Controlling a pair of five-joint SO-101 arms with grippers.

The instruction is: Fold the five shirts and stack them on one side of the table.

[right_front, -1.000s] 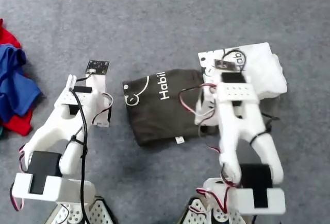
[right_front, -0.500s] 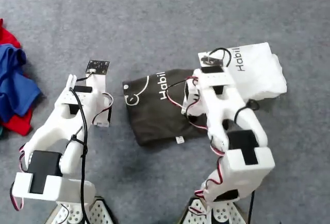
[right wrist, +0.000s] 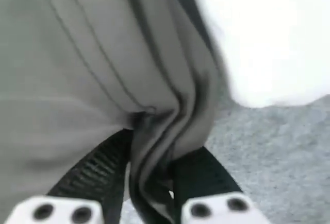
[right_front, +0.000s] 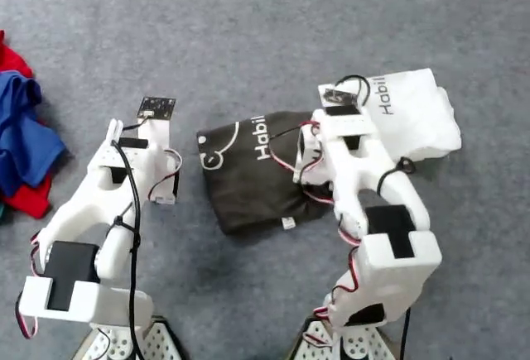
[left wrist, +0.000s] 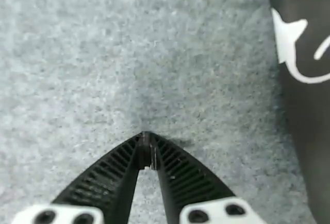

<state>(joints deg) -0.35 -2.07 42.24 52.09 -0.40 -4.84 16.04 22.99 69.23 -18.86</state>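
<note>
Your left arm [right_front: 116, 186] stretches from its base at the near edge straight out over the table [right_front: 248, 37], wrist bent so the left gripper [left wrist: 147, 149] points down at the bare grey surface. Its fingers are pressed together at the tips with nothing between them, and the tips sit just above or on the cloth covering; you cannot tell which. The black shirt [right_front: 248, 170] lies just beside that gripper, apart from it. Your right arm [right_front: 364, 186] also reaches away from its base, leaning slightly toward the middle, and its forearm covers the black shirt's right end. The right gripper [right wrist: 152, 180] is clamped on a bunched fold of that shirt, with dark fabric squeezed between the two fingers. The black shirt is a folded bundle in the middle of the table between the two arms. Its long axis runs across the table, left to right, slightly tilted so the right end sits farther from the bases, and its white-printed end faces the left arm. The folded white shirt [right_front: 418, 116] lies just beside it on the far right. A blue shirt [right_front: 21, 141] and a red shirt [right_front: 23, 201] are heaped together at the left edge.
</note>
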